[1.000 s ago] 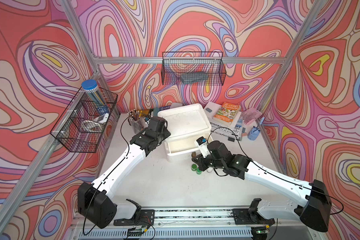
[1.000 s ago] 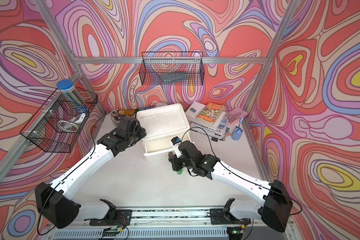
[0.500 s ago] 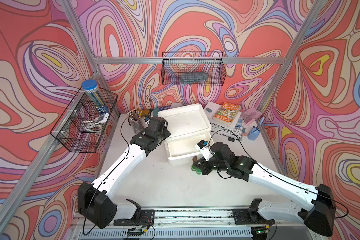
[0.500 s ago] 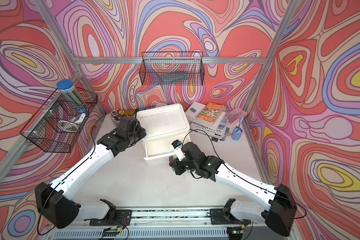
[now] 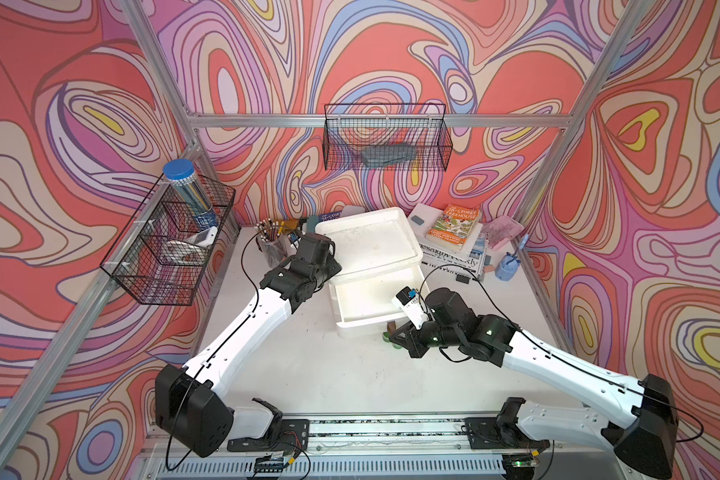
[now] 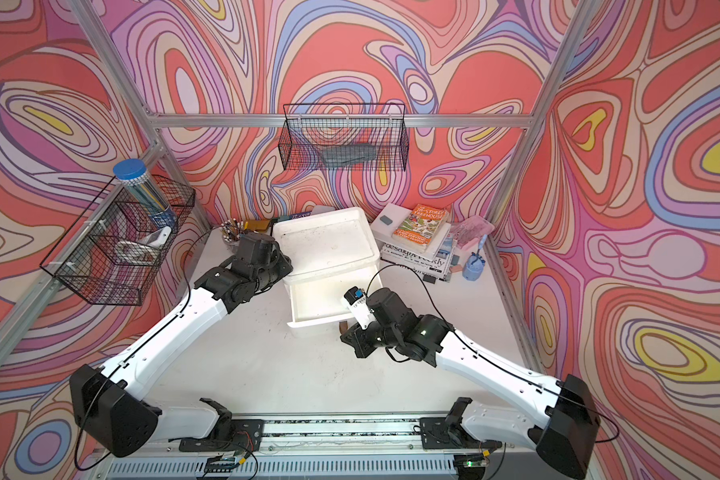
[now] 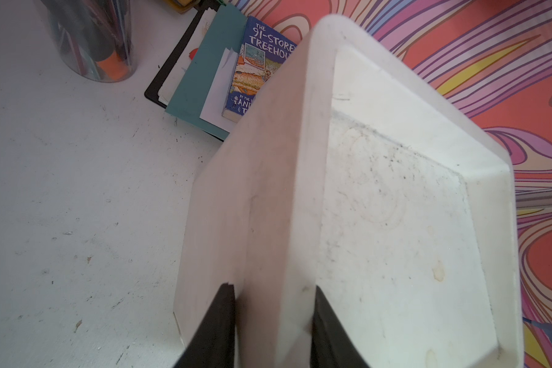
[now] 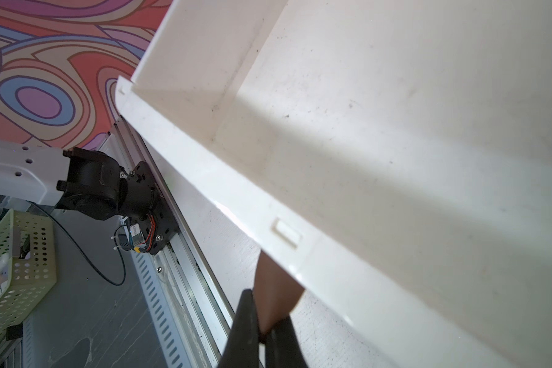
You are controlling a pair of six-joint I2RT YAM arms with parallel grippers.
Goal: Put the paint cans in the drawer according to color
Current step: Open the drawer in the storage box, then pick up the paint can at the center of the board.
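perforated basket [image 8: 23, 270]: pale green, off the table beyond the front rail. Small white things lie in it, too blurred to name.
right gripper [image 8: 266, 306]: jaws pinched tight on a brown strap [image 8: 278, 280] that comes out from under the drawer's front.
paint cans [image 5: 387, 338]: on the table just in front of the drawer, under the right gripper. Only slivers of green show, and I cannot tell how many stand there.
drawer [image 5: 364, 299]: stands drawn out of the drawer unit toward the rail. Its white floor shows bare, faintly scuffed.
left gripper [image 7: 273, 288]: narrow, its black fingers [image 7: 220, 321] astride the unit's rim, one on the outer wall and one inside the top tray, clamped on it.
drawer unit [image 5: 366, 245]: white, its top a shallow tray holding grey smudges and a few yellowish spots.
pencil cup [image 5: 272, 249]: clear, near the unit's far left corner, packed with pencils.
book stack [image 5: 454, 226]: right of the unit, an orange book on top.
side basket [image 5: 154, 282]: black wire, on the left wall. It holds a tall blue-lidded tube [image 5: 188, 191] and white items.
back basket [image 5: 341, 141]: black wire, on the far wall, with one dark grey object [image 5: 387, 154] inside.
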